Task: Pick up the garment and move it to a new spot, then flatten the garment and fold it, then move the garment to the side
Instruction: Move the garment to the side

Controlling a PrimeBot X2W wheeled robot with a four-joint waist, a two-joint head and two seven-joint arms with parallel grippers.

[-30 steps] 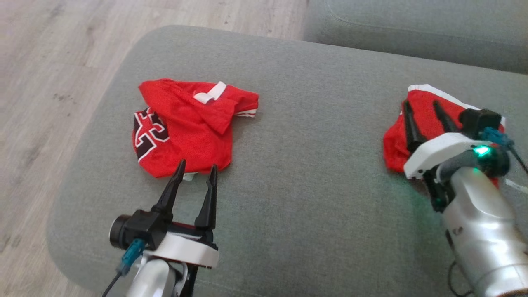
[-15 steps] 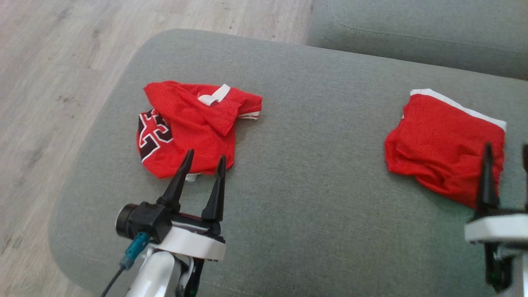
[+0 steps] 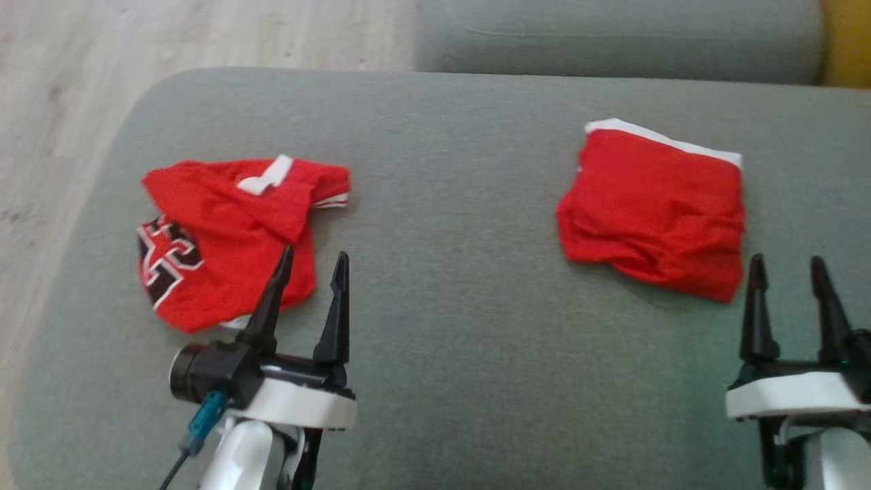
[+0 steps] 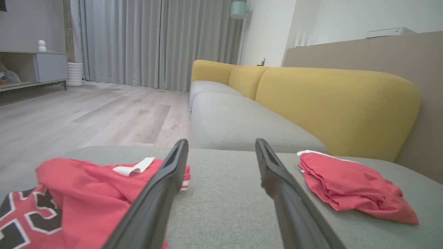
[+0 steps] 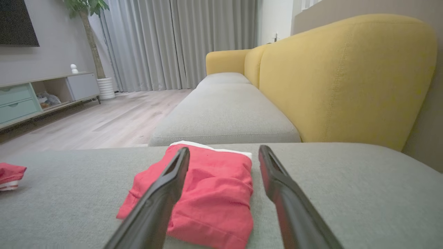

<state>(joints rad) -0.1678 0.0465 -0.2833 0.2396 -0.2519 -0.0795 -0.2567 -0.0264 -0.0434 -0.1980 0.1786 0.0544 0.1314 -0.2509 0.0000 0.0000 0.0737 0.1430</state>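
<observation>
- Red crumpled jersey (image 3: 231, 231), black-and-white numeral showing, seen from the head view. It lies bunched at the left of the grey cushion (image 3: 449, 170). The left gripper (image 3: 314, 253), jaws wide and empty, hovers at the jersey's near edge. A folded garment (image 3: 653, 211), red with white trim, lies well apart to the right. The right gripper (image 3: 786, 259), also wide and empty, sits just short of it. The folded piece looks finished, so the jersey is probably the one to lift next.
- Left wrist view: the spread fingers (image 4: 162, 197) have nothing between them. The jersey (image 4: 69, 193) sits low and to the left, off the jaws' centre line. The gripper would do well to shift left and come down on a raised fold, not on the flat cushion.
- Right wrist view: the open fingers (image 5: 155, 207) frame the folded garment (image 5: 214, 193), which lies in front of the yellow backrest (image 5: 346, 76). This arm is best kept clear of the folded piece so the fold is not disturbed. It can then take the jersey's far edge so the cloth lifts evenly.
</observation>
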